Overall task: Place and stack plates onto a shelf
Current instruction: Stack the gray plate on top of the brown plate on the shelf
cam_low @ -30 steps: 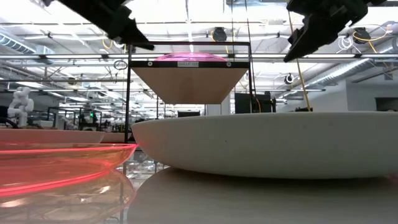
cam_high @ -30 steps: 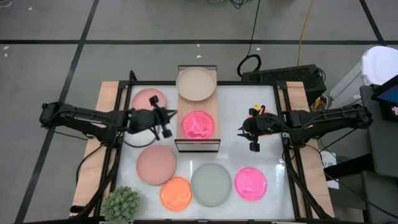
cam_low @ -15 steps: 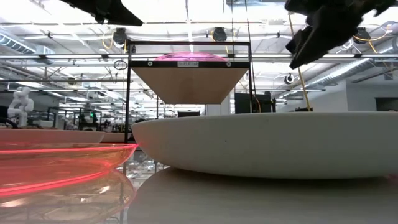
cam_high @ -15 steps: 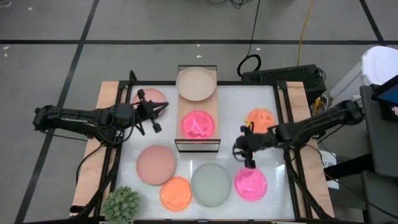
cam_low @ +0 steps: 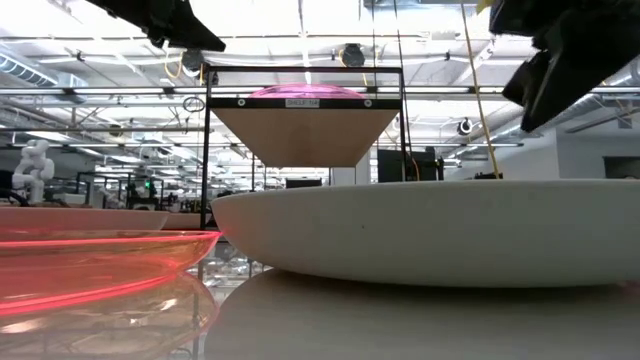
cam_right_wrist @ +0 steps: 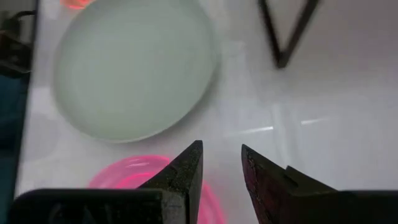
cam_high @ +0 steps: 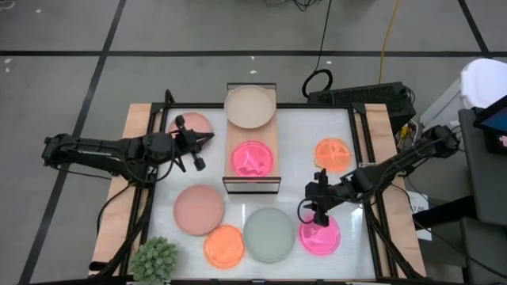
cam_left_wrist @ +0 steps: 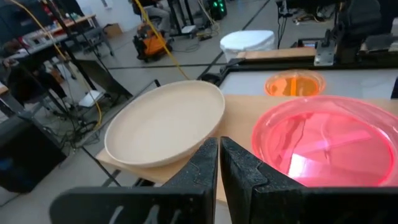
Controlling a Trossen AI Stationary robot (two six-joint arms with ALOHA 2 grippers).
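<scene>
my right pincer (cam_high: pixel 310 212), part open and empty, hangs just above the small round hot-pink plate (cam_high: pixel 320 235), far nearer than my left.

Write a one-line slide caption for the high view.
Right gripper hovers open over a hot pink plate; two plates sit on the shelf.

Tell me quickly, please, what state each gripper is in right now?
Left gripper: closed, holding nothing, beside the shelf.
Right gripper: open, empty, above the hot pink plate.
</scene>
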